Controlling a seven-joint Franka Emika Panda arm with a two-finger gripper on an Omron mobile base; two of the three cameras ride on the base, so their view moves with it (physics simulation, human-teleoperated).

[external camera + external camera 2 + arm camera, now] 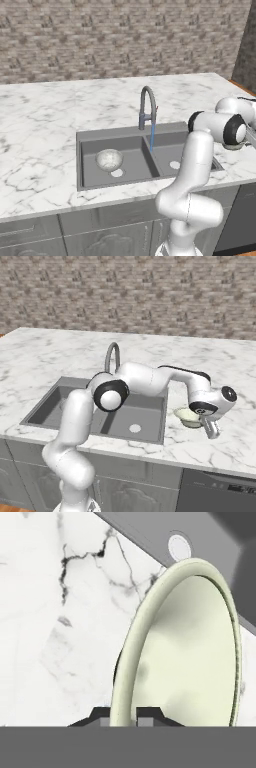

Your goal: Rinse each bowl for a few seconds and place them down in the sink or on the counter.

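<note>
The cream-green bowl [188, 416] is low on the white marble counter [220, 451], just right of the dark double sink [125, 428]. My gripper [208, 429] reaches down at its right edge. In the hand view the bowl [190, 652] is very close, and its pale rim passes between my gripper's [123, 715] two dark fingertips [100, 716], which are shut on it. I cannot tell whether the bowl rests on the marble or hangs just above it. The mottled grey bowl [109, 160] lies in the left basin of the sink [110, 132], near its drain.
The steel gooseneck faucet [147, 107] stands behind the divider, and a thin blue stream of water [151, 136] falls from it into the sink. A brick wall closes off the back of the counter [40, 115]. My white arm crosses over the right basin.
</note>
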